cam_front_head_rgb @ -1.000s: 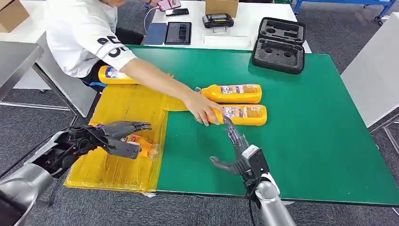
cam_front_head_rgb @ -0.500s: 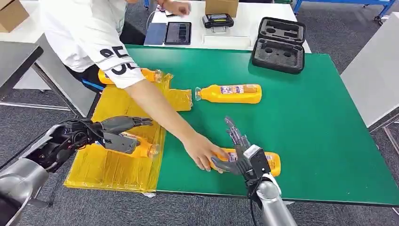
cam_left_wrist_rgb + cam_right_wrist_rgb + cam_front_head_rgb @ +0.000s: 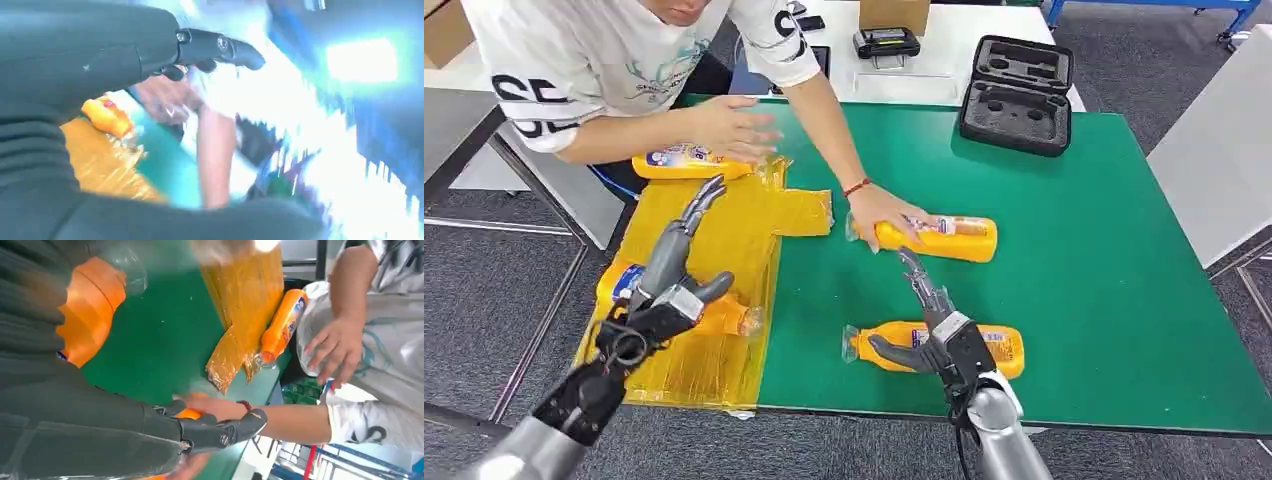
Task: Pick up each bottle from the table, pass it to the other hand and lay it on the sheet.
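A yellow sheet covers the left end of the green table. One orange bottle lies on the sheet, just under my left hand, which hovers open with fingers stretched out. A second bottle lies near the table's front edge; my right hand is open over its neck end, thumb across it. Farther back, a person's hand rests on a third bottle. Their other hand is in the air near another bottle at the sheet's far end, which is also in the right wrist view.
A black foam case sits at the table's far right corner. Behind it a white table carries a tablet, a black device and a cardboard box. The person leans in over the far left. A grey surface stands to the right.
My left hand has lifted higher over the bottle on the sheet with fingers straightened. The person left one bottle by my right hand and pulled another nearer.
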Robot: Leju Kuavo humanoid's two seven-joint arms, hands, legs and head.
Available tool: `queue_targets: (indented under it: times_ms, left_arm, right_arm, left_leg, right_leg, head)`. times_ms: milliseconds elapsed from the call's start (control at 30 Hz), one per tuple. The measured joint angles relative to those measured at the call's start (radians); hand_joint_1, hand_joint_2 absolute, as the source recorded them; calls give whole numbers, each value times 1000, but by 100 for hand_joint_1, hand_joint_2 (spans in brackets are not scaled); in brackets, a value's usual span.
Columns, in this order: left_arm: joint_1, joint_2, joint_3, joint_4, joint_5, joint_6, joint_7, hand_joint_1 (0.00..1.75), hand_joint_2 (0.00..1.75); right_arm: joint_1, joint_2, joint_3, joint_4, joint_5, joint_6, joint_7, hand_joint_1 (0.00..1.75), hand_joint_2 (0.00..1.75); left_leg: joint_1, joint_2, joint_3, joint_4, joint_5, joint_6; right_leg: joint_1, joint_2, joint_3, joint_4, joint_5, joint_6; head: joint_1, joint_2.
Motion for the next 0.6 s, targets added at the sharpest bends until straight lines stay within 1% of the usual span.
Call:
queue_targets:
  times_ms: [100,200,300,400,533,600]
  left_arm:
    - [150,-89,83,-141,108,203,-2,0,175]
    - [233,-136,125,-235,155,267,-3,0,175]
    - [304,-160,152,-314,172,289,-3,0,175]
    - [349,-172,169,-360,176,309,-3,0,175]
    - [389,-178,182,-394,186,322,-3,0,175]
    - [412,-179,189,-409,189,326,-3,0,175]
  right_arm:
    - [23,-4,8,-59,64,-44,39,0,175]
    - [28,-22,14,-119,145,-61,100,0,175]
    - [26,-79,25,-182,209,-61,154,0,175]
    - [15,-150,27,-236,240,-60,191,0,175]
    - [10,-238,44,-291,256,-49,227,0,175]
    - [11,-296,52,-311,244,-29,242,0,175]
  left_leg:
    - [-1,1,-1,0,-2,2]
    - [0,-1,-2,0,-2,2]
    - [0,-1,-3,0,-2,2]
    - [0,-2,-3,0,-1,3]
    - [0,-2,-3,0,-1,3]
    - [0,-3,-3,0,-1,3]
  right_leg:
    - [0,0,-1,0,0,0]
    - [1,-2,-2,0,-1,0]
    - [1,-2,-1,0,-1,0]
    - [0,-3,-1,0,0,1]
    - [0,-3,-1,-1,0,1]
    - [0,-4,-1,-1,0,1]
  head:
    - [-1,0]
    - [-2,0]
    - [-1,0]
    - [-1,0]
    - [-1,0]
    - [-1,0]
